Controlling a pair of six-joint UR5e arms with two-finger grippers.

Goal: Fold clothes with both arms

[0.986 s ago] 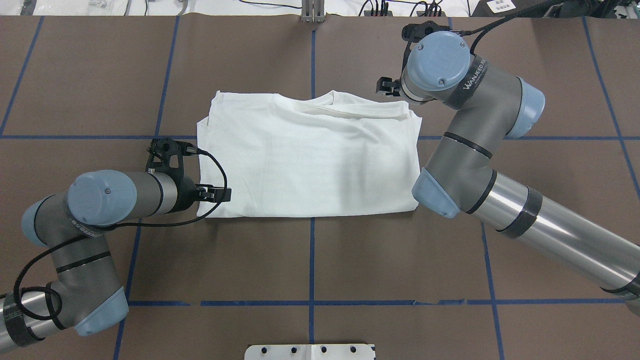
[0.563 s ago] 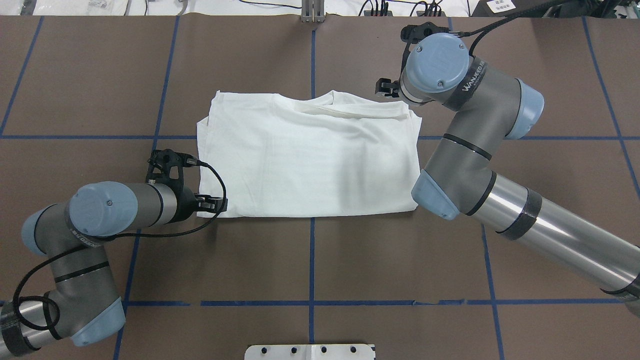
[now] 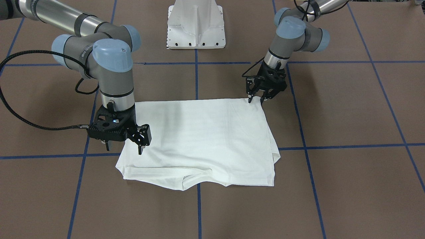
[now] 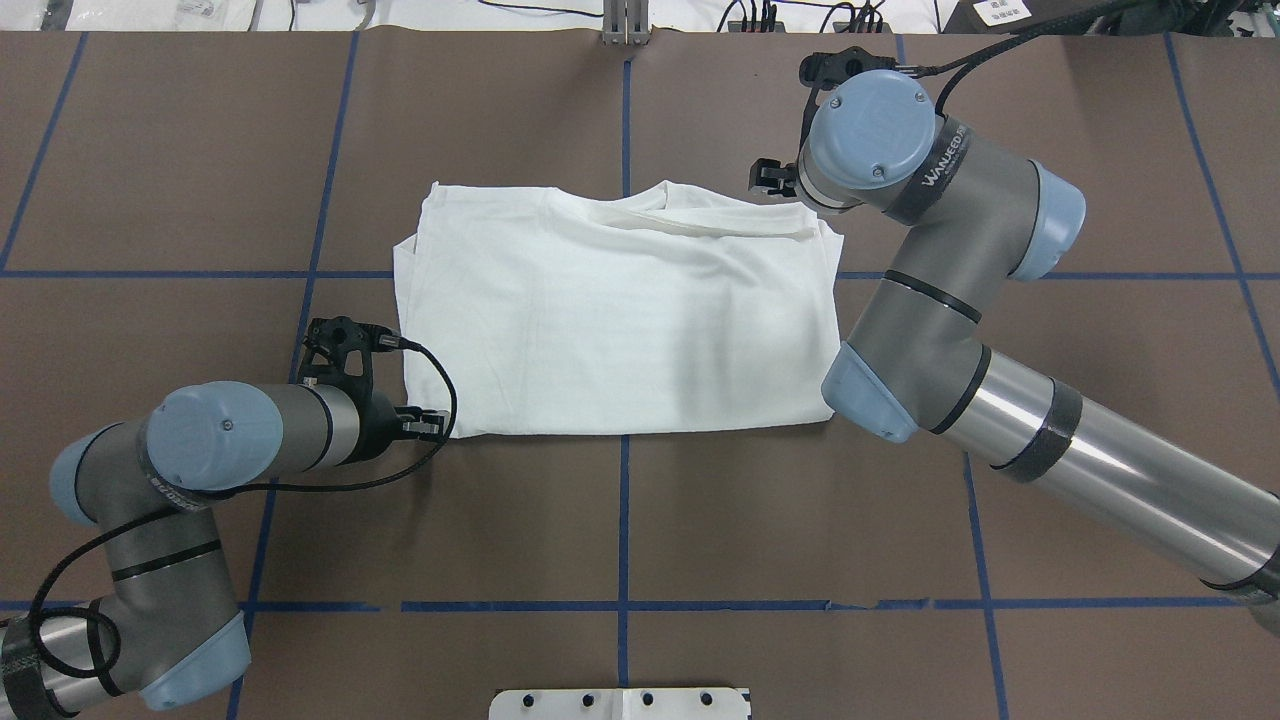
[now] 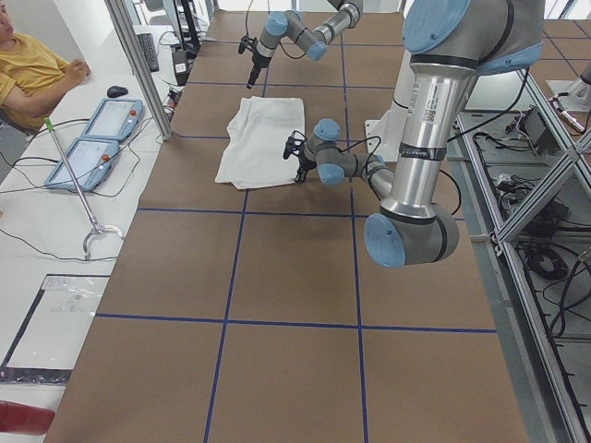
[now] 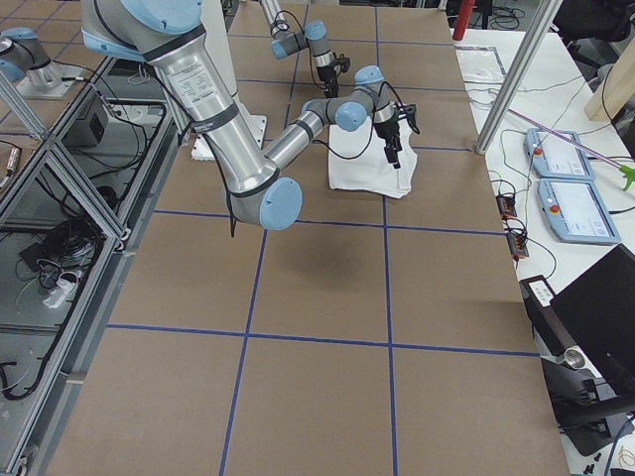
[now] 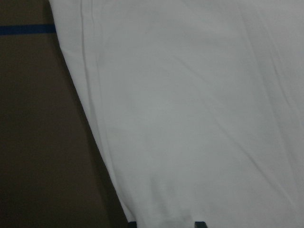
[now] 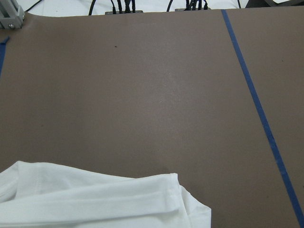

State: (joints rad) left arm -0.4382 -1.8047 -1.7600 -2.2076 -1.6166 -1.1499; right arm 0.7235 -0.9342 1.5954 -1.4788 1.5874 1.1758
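black left gripper [image 3: 256,99] has slid back to the near left corner of the folded t-shirt [image 4: 620,320], fingers parted astride the hem, gripping nothing yet; likely the next fold's pinch. farther right, the right gripper [image 3: 138,146] hovers open and empty over the far corner. brown blue-taped table [image 4: 800,520]; cables [image 4: 760,15] beyond.

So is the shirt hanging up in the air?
No, the white shirt lies flat on the brown table, spread out in a rough rectangle.
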